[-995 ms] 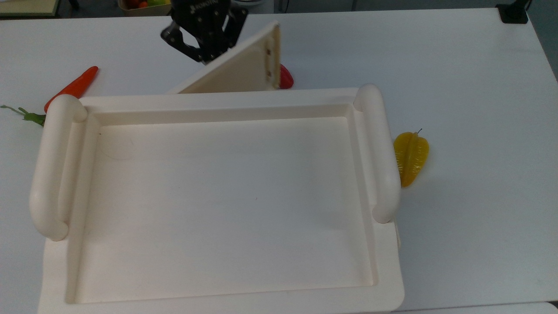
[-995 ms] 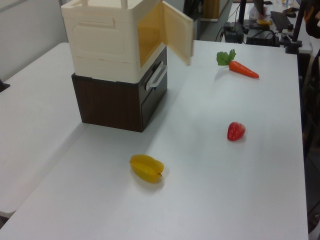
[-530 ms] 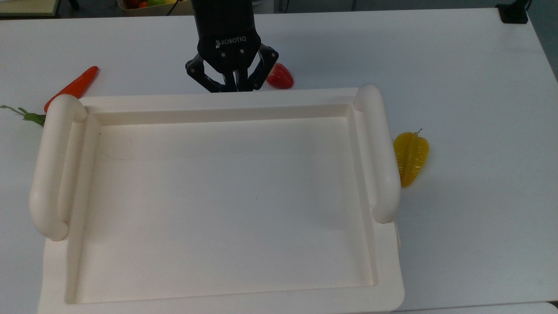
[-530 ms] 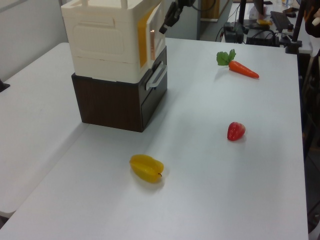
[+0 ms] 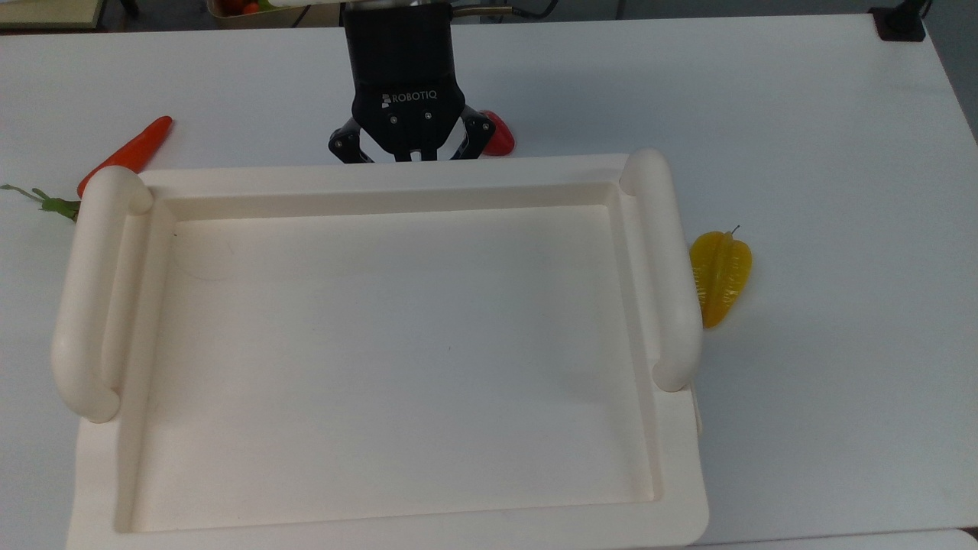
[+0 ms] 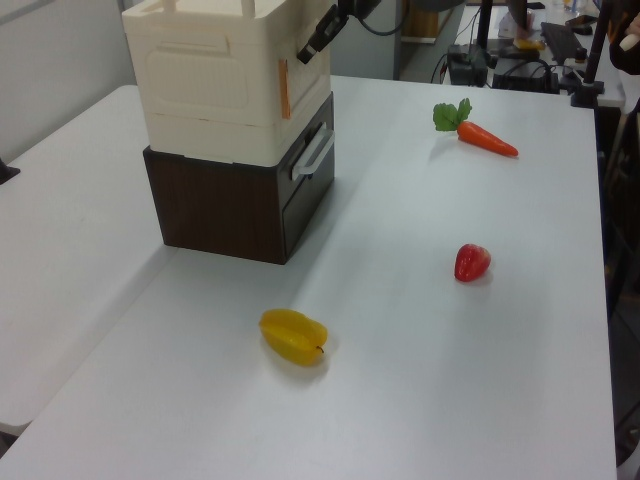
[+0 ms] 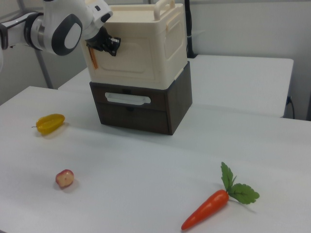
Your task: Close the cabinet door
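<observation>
The cabinet (image 5: 382,172) is a cream-white box with a rimmed tray top, standing on a dark brown drawer unit (image 6: 230,205). The cabinet door (image 7: 131,58) lies almost flush with the cabinet's front. A thin orange slit still shows along one edge of it (image 6: 283,88). My black gripper (image 5: 412,153) is pressed against the door from outside, at the tray's far edge in the top view. It is shut, with nothing held, and the tray rim hides its tips there. In the right view the gripper (image 7: 112,42) touches the door's upper left corner.
A toy carrot (image 5: 126,155) lies at the top view's left of the cabinet. A red strawberry (image 5: 497,136) sits just behind my gripper, and a yellow starfruit (image 5: 720,276) lies at the top view's right. The drawer unit's white handle (image 6: 314,155) sticks out below the door.
The door has swung from wide open to nearly closed. My gripper followed it in toward the cabinet front and now sits at the same height against it.
</observation>
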Robot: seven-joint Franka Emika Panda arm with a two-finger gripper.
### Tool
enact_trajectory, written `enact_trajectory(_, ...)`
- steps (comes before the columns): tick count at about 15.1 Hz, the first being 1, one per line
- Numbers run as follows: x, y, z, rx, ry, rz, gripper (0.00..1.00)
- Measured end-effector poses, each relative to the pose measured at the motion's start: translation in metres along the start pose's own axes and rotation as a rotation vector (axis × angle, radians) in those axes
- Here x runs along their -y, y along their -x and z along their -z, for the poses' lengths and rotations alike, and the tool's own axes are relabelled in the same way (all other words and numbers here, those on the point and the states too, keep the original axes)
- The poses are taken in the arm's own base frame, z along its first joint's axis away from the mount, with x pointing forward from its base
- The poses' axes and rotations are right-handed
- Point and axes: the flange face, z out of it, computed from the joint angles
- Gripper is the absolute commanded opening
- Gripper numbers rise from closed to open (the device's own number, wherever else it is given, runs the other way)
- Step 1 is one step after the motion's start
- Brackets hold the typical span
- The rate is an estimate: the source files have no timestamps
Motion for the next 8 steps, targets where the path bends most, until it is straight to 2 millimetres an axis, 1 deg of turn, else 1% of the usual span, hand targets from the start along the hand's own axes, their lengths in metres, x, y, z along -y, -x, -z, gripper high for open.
enact_trajectory(5,0.000,0.001,0.001,0.017,-0.005,-0.013,0.03)
enact_trajectory(7,-0.001,0.011,0.005,0.131,-0.038,-0.025,0.03)
enact_trajectory(8,-0.004,0.018,0.011,0.206,-0.058,-0.034,0.04)
